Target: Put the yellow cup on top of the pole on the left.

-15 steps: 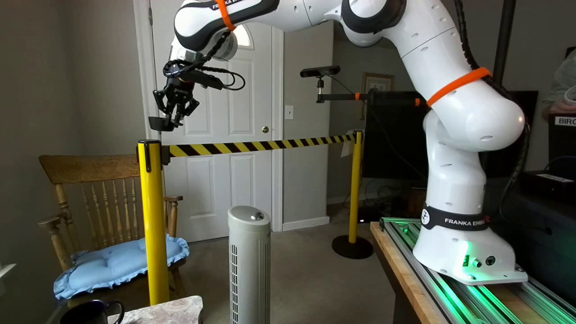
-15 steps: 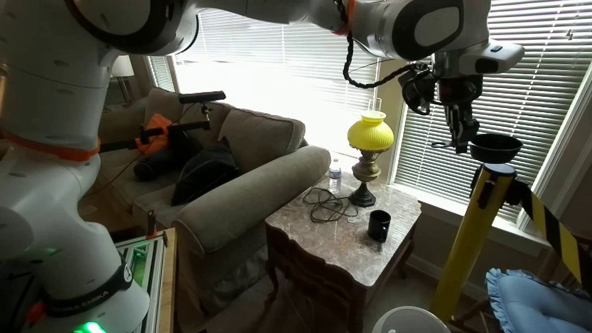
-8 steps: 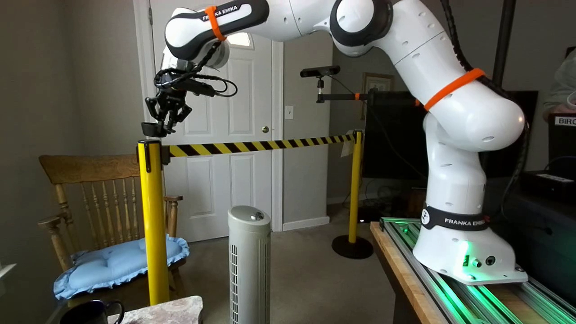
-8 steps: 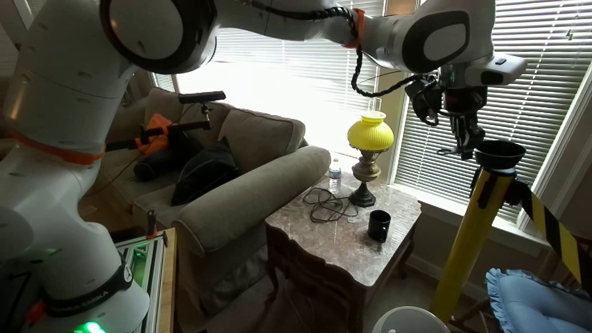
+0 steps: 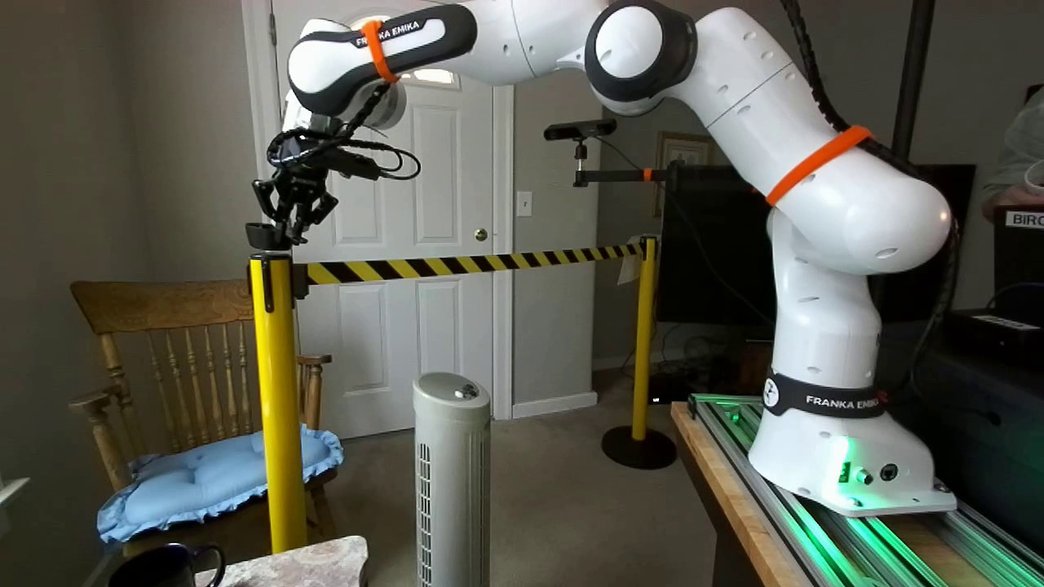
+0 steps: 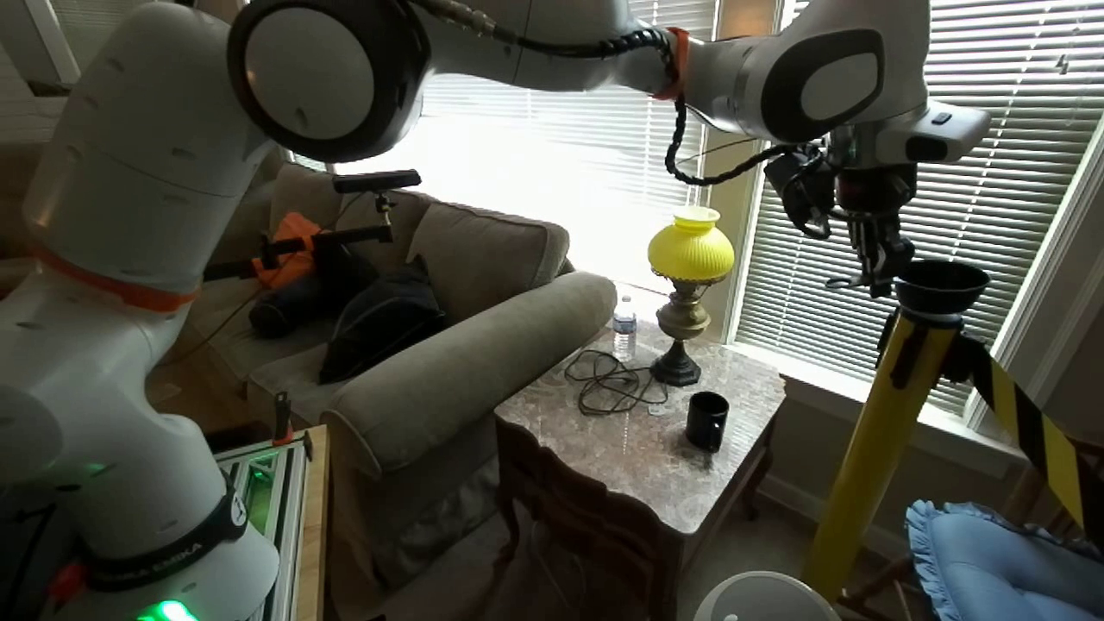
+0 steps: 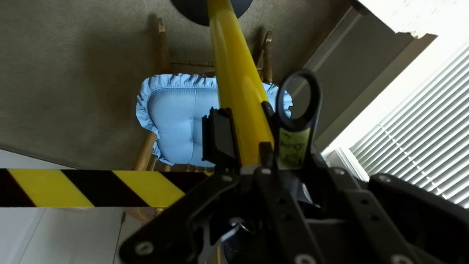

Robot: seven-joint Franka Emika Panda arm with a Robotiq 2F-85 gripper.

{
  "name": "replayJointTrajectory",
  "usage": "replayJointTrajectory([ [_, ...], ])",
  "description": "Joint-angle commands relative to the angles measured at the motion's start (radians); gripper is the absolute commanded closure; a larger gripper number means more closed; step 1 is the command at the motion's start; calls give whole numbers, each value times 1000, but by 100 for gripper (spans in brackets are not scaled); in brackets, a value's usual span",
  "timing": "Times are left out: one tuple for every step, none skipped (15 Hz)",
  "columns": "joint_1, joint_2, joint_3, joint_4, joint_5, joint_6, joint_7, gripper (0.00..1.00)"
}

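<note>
Finding the black cup (image 6: 942, 291) directly over the yellow post (image 6: 880, 431), contact unclear, I note fingers (image 6: 897, 256) pinched on its handle (image 7: 297, 126), seemingly the proper hold; probably light, stiff.

In an exterior view, lower ctr-rt: stone-top wooden tbl (image 6: 642, 466) w/ blk cylindrical mug (image 6: 706, 421), tangled dk cable (image 6: 617, 390), clear plastic btl (image 6: 624, 334), yellow-shaded lamp (image 6: 684, 302).

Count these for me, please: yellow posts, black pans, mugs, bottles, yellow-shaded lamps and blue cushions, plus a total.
Posts: 2 (nearer yellow post, farther yellow post)
Pans: 1 (black pan)
Mugs: 1 (black mug)
Bottles: 1 (water bottle)
Lamps: 1 (yellow-shaded lamp)
Cushions: 1 (blue cushion)
Total: 7
</note>
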Motion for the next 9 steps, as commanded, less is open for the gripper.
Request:
replayJointTrajectory([
  [-3, 45, 1, 87, -3, -62, -7, 94],
  [-3, 52, 0, 97, -4, -68, -5, 94],
  [-5, 57, 3, 107, -1, -77, -9, 94],
  [-5, 62, 2, 115, -2, -86, -8, 94],
  [-6, 68, 3, 124, 0, -95, -10, 94],
  [-7, 76, 3, 134, 0, -100, -7, 94],
  [-8, 82, 4, 142, 1, -107, -8, 94],
  [-9, 89, 4, 150, 2, -109, -8, 94],
  [-7, 93, 2, 151, 1, -108, -6, 94],
])
